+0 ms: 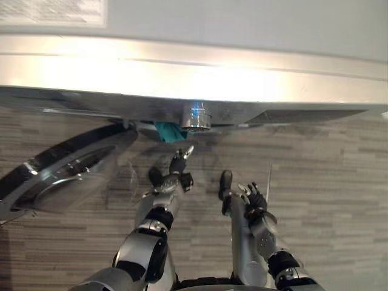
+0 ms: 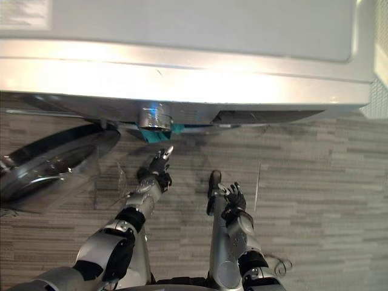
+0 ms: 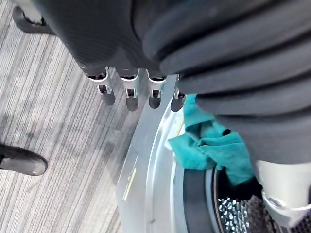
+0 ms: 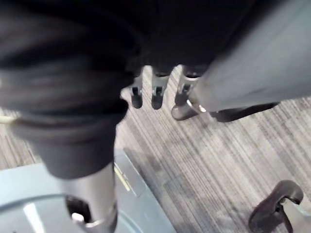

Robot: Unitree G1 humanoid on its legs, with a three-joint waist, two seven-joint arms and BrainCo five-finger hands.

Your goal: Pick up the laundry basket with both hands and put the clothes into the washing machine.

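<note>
Head views: the washing machine (image 1: 242, 73) is seen from above, its front edge running across the upper frame. Its door (image 1: 60, 176) is swung open to the robot's left. A teal cloth (image 1: 168, 131) is draped at the opening, partly hidden under the top. The left robot hand (image 1: 177, 163) is held near it, fingers straight, released. The right robot hand (image 1: 253, 199) is held lower, relaxed and empty. The striped floor (image 1: 327, 170) lies open to the right.

Left wrist view: the teal cloth is hung over the drum rim (image 3: 160, 160). Dark contents inside cannot be made out.

Right wrist view: loose fingers (image 4: 156, 94) are seen above the floor.
</note>
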